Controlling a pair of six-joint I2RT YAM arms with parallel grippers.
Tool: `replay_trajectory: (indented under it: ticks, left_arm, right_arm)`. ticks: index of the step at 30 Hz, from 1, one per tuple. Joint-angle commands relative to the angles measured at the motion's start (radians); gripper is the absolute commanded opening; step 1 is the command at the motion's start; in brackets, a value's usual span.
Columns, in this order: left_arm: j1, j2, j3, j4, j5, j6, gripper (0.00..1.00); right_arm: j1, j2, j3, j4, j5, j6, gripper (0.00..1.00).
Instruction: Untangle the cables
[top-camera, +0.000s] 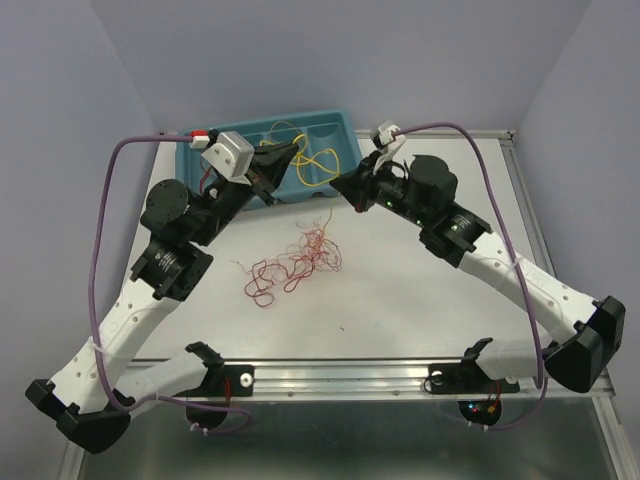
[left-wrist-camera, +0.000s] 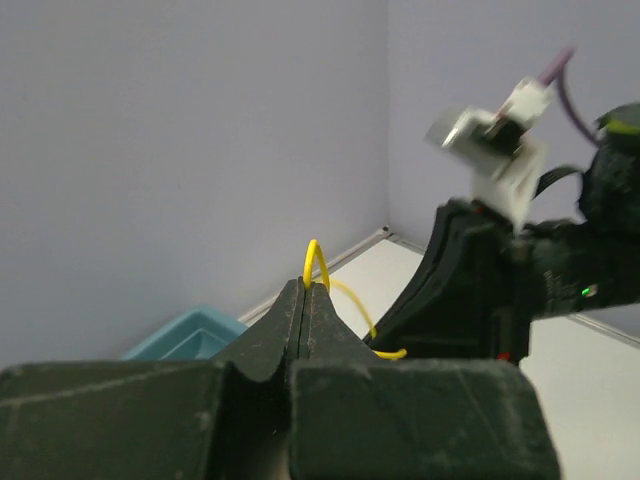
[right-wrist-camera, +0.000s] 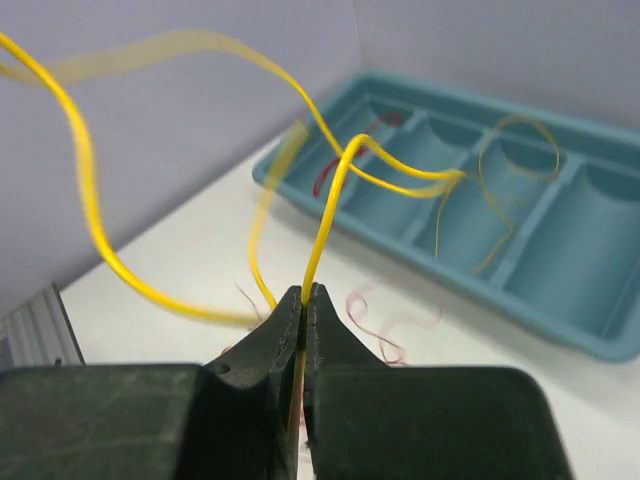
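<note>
A yellow cable (top-camera: 316, 166) loops in the air between my two grippers, over the front edge of the blue tray (top-camera: 345, 127). My left gripper (top-camera: 292, 152) is shut on one part of it; in the left wrist view the yellow cable (left-wrist-camera: 314, 256) sticks up from the left gripper (left-wrist-camera: 307, 286). My right gripper (top-camera: 336, 181) is shut on another part; the yellow cable (right-wrist-camera: 338, 195) rises from the right gripper (right-wrist-camera: 307, 291) and curls left. A tangle of red and orange cables (top-camera: 294, 261) lies on the table below.
The blue tray (right-wrist-camera: 600, 345) has several compartments; a thin red wire (right-wrist-camera: 327, 177) and a dull orange wire (right-wrist-camera: 512, 165) lie in them. Loose red strands (right-wrist-camera: 392, 318) lie on the table just past my right fingertips. My right arm (left-wrist-camera: 505, 285) hangs close beside the left gripper.
</note>
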Motion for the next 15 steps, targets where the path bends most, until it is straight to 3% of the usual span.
replay_trajectory:
  ticks: [1, 2, 5, 6, 15]
  left_arm:
    - [-0.002, -0.031, -0.035, 0.109, 0.144, -0.011, 0.00]
    - [-0.004, -0.029, -0.051, 0.114, 0.233, -0.008, 0.00]
    - [-0.002, 0.004, -0.086, 0.109, 0.322, -0.008, 0.00]
    - [-0.002, 0.023, -0.092, 0.100, 0.323, -0.002, 0.00]
    - [-0.002, 0.040, -0.230, 0.203, 0.352, 0.021, 0.00]
  right_arm:
    - [0.004, -0.084, -0.056, 0.100, -0.011, 0.021, 0.01]
    - [0.002, -0.093, -0.077, 0.123, -0.013, 0.025, 0.00]
    - [0.002, -0.159, -0.211, 0.244, -0.022, 0.028, 0.01]
    - [0.004, -0.182, -0.287, 0.287, -0.022, 0.034, 0.00]
    - [0.002, -0.296, -0.415, 0.347, -0.049, 0.041, 0.01]
